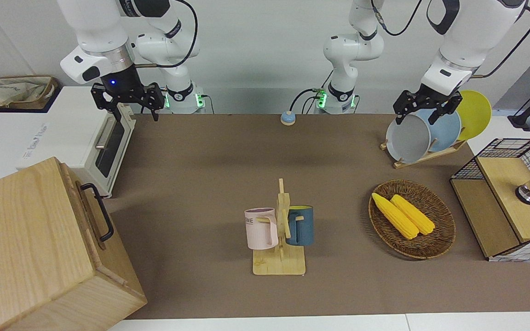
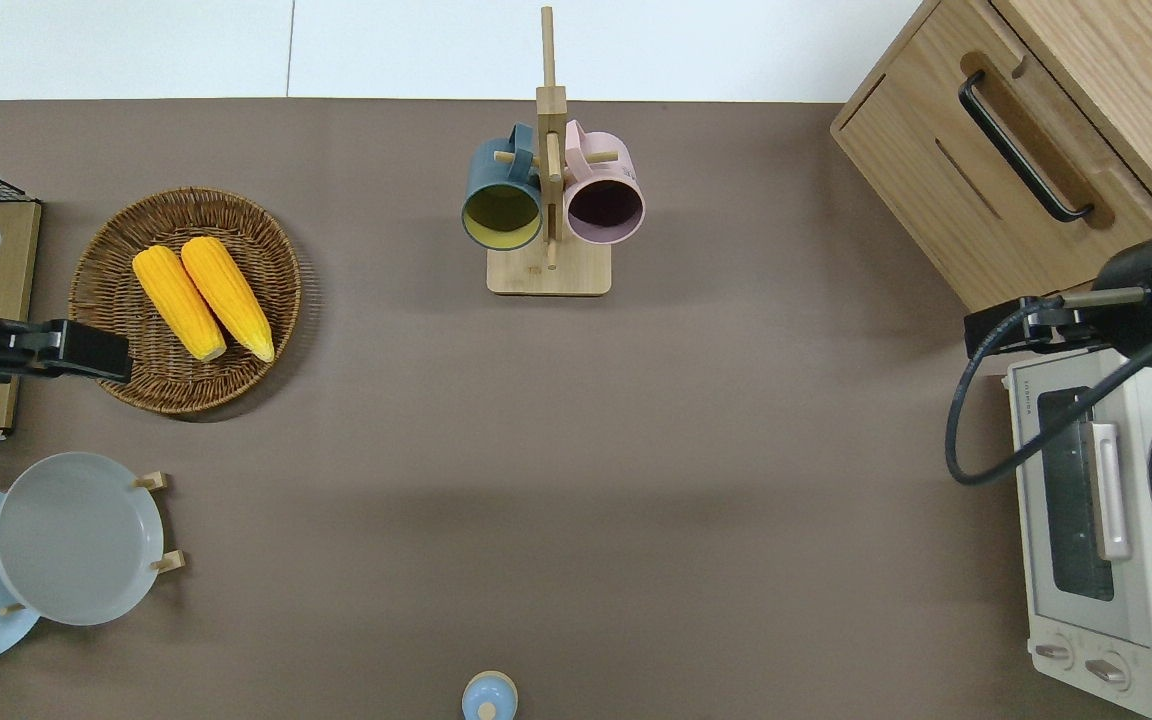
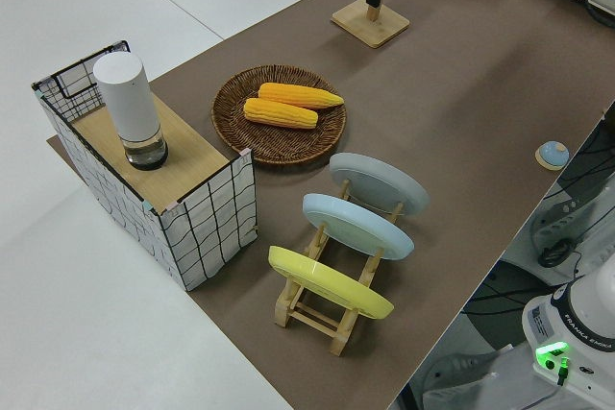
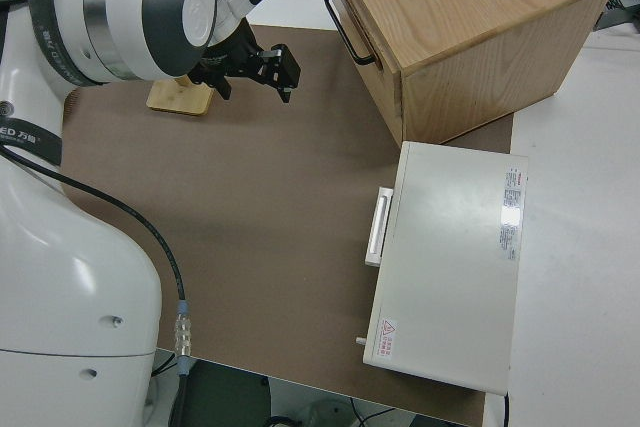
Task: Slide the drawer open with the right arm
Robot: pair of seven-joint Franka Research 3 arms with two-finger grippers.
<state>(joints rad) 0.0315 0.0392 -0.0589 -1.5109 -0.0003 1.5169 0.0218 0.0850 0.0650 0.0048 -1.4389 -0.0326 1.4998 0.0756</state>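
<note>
The drawer [image 2: 951, 48] is the shallow light-wood front at the top of the pale wooden cabinet [image 1: 25, 239], at the right arm's end of the table. It looks shut. Its black bar handle [image 2: 1024, 150] also shows in the front view [image 1: 101, 216] and in the right side view [image 4: 350, 27]. My right gripper [image 1: 137, 112] is open and empty. It hangs over the mat by the toaster oven's corner nearest the cabinet, apart from the handle, and shows in the right side view [image 4: 258, 72]. My left arm is parked, its gripper [image 1: 416, 118] open.
A white toaster oven [image 2: 1096, 500] stands beside the cabinet, nearer to the robots. A wooden mug rack [image 2: 548, 270] with two mugs stands mid-table. A wicker basket [image 2: 116, 360] holds two corn cobs. A plate rack [image 1: 423, 158] and a wire-framed cabinet [image 1: 509, 197] are at the left arm's end.
</note>
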